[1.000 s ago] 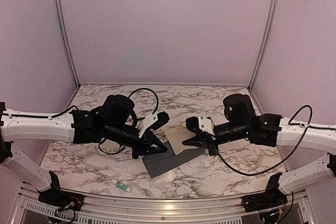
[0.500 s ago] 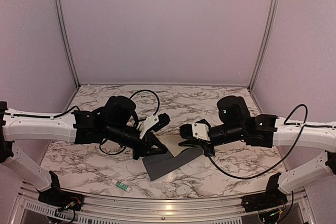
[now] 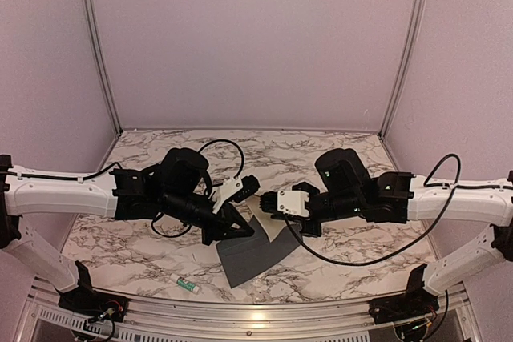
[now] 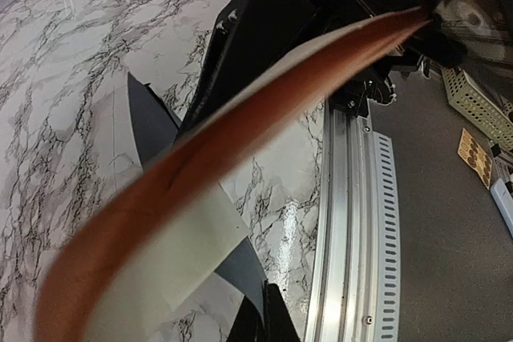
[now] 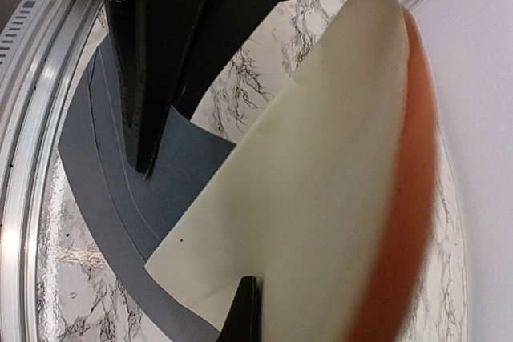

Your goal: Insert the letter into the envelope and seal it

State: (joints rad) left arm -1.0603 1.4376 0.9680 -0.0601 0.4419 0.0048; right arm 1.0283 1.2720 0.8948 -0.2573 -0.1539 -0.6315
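Right gripper (image 3: 265,204) clamps the letter (image 5: 304,158), whose close edge is blurred orange. Left gripper (image 3: 239,223) sits on the envelope (image 3: 250,252); its jaws are shut. Tube (image 3: 184,283), base-side of that gripper: print too small to read.

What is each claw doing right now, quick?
Left gripper: closed, holding the envelope.
Right gripper: closed, holding the letter.
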